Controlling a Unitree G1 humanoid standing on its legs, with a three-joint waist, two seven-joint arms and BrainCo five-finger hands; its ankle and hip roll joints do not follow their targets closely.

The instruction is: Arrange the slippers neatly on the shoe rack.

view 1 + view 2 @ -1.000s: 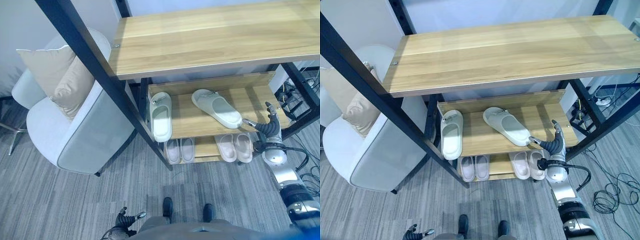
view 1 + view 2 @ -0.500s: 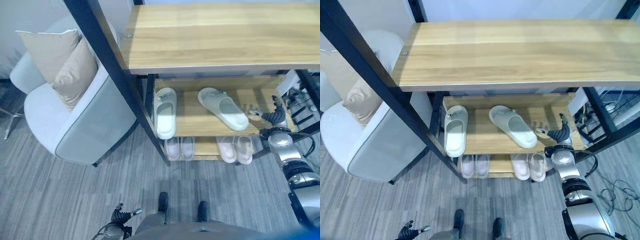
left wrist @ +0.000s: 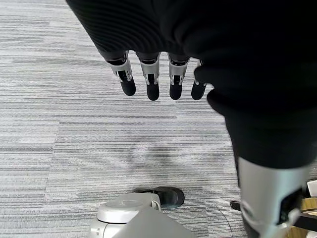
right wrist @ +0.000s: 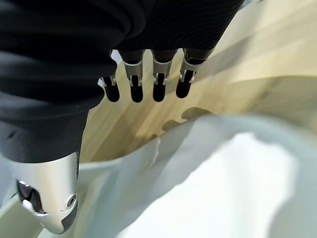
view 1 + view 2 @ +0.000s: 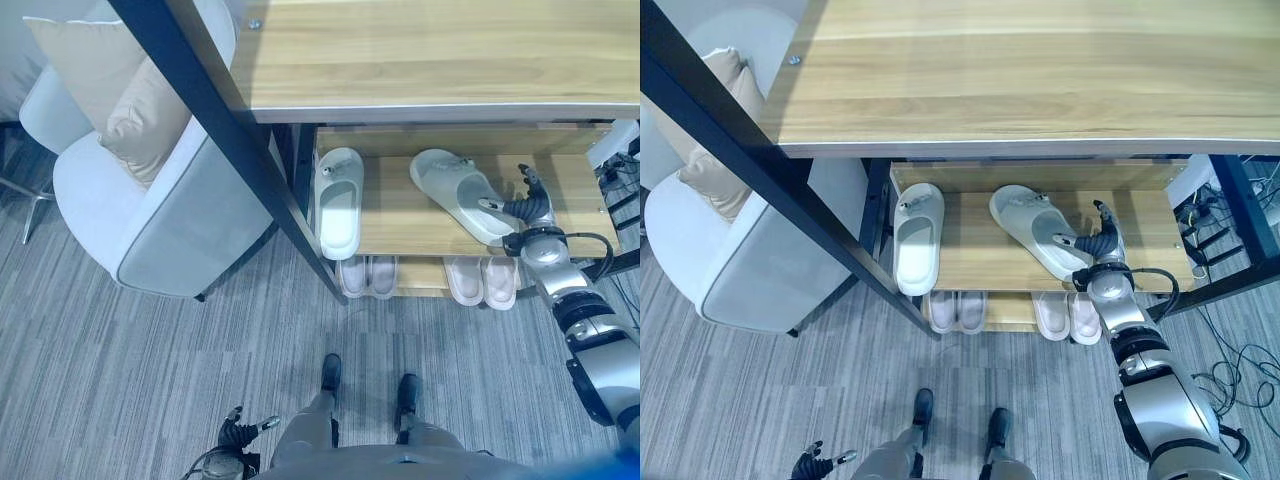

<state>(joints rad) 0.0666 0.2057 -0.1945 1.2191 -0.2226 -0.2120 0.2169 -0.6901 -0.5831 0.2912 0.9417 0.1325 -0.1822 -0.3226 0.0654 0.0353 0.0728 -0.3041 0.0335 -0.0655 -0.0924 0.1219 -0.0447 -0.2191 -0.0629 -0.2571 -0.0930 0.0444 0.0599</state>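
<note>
Pale wood makes up the shoe rack (image 5: 420, 60), and in the left eye view its middle shelf carries two light slippers: the straight slipper (image 5: 340, 203) lies at the shelf's left end with its heel over the front edge, and the angled slipper (image 5: 466, 194) lies slantwise further right. Bare board shows between them. The right hand (image 5: 524, 203) sits at the angled slipper's heel end, fingers spread, near the front edge. Two pairs of pinkish slippers (image 5: 367, 275) stand on the bottom shelf. A grey armchair (image 5: 160, 215) stands just left of the rack.

From the right eye view, the left hand (image 5: 812, 465) hangs low over open carpet (image 5: 760, 390).

Seen from the left wrist, its fingers (image 3: 149, 84) point straight down, holding nothing.

At the right wrist, straight fingers (image 4: 133, 87) hover over bare board beside the slipper's pale rim.
</note>
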